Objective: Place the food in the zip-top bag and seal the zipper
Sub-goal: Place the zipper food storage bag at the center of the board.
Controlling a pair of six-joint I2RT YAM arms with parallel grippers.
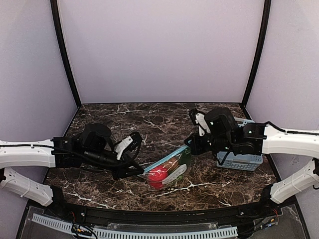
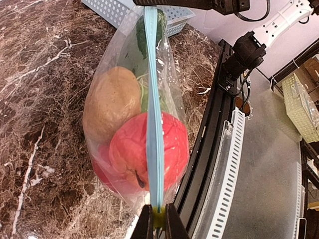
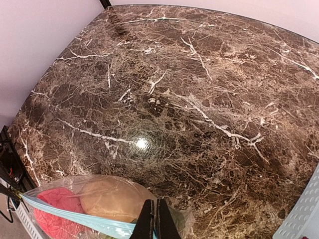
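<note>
The clear zip-top bag point(image 1: 169, 172) hangs stretched between both grippers above the marble table. Inside it I see a red fruit point(image 2: 127, 149), a brown-orange oval one point(image 2: 109, 102) and something green point(image 2: 142, 37) behind them. The teal-blue zipper point(image 2: 154, 119) runs taut along the bag's top edge, its two sides pressed together. My left gripper point(image 2: 158, 215) is shut on the zipper's near end, with a small yellow-green piece between the jaws. My right gripper point(image 3: 155, 211) is shut on the far end of the zipper point(image 3: 75, 219), next to the brown fruit point(image 3: 109, 199).
A light-blue plastic basket point(image 1: 241, 160) stands on the table to the right of my right gripper, also seen as the basket point(image 3: 304, 214) at the right wrist view's corner. The black front rail point(image 2: 214, 129) and a white slotted strip run along the table's near edge.
</note>
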